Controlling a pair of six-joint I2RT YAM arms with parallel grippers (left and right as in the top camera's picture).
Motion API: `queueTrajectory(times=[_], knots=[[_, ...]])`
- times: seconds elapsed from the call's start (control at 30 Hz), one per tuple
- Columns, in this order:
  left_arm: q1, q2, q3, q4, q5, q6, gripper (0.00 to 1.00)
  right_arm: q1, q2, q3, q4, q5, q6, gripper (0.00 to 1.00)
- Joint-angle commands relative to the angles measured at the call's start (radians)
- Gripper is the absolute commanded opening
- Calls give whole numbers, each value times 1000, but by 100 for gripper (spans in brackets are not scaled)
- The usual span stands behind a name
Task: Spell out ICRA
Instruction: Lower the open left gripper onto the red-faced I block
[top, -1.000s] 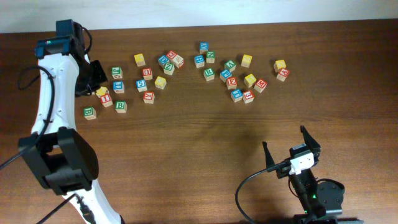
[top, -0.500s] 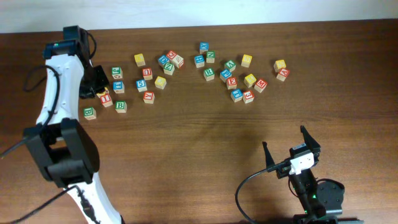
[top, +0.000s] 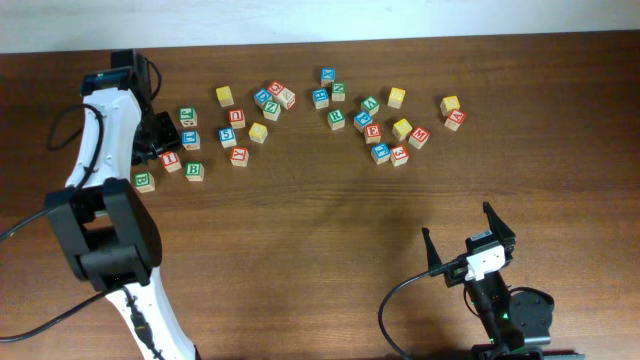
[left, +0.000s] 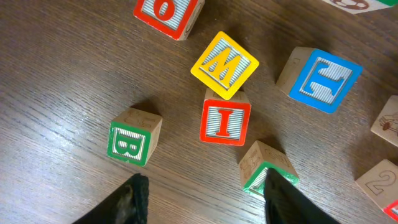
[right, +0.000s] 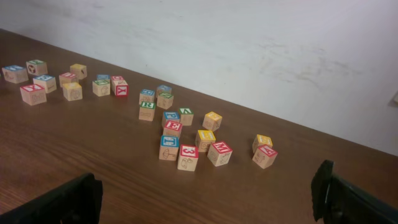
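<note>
1. The dark brown wooden table (top: 300, 250) carries all items. Small wooden alphabet cubes (top: 372, 130) lie scattered in a loose band across its far half.

2. The white left arm (top: 90, 170) reaches along the table's left side to the left end of the band. The dark right arm (top: 500, 310) sits at the near right, well apart from every cube.

3. The right gripper (top: 465, 240) has its fingers spread wide, with nothing between them.

4. The left gripper (left: 208, 199) is directly above the leftmost cubes. Its two dark fingertips (left: 134, 199) stand apart and hold nothing.

5. The I cube (left: 225, 121) is a small natural-wood cube with a red-framed, pale striped top face and a red letter I.
   - Location: flat on the table at the left end of the band, just ahead of the gap between the left fingertips.
   - Orientation: lettered face up. All sides are equal, so the cube has no long axis. In the left wrist view the letter's stem runs nearly vertically, with its foot toward the fingertips.
   - Overhead, its letter is small but readable.

6. Neighbours:
   - The yellow-framed M cube (left: 224, 64) is turned to a diamond, and its lower corner meets the I cube's far edge.
   - The green-lettered B cube (left: 132, 137) lies just beside the I cube, apart.
   - The blue-framed cube (left: 326, 78) lies near.
   - The green-edged tilted cube (left: 267, 171) lies just beside the I cube's near corner.
</note>
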Motion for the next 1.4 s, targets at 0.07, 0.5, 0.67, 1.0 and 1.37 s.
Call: queueTrajectory(times=[0.07,0.5,0.67,1.0,1.37], knots=[[6,15,-3,6,-16,-3,61,6,-7,-5,-5,-12,4,98],[6,15,-3,6,-15,-3,86,6,-7,-5,-5,-12,4,98],[6,15,-3,10,-15,-2,88,6,-7,-5,-5,-12,4,98],[6,15,-3,11,-15,-3,99,6,-7,-5,-5,-12,4,98],[6,15,-3,14,-16,-3,100,6,-7,-5,-5,-12,4,98]])
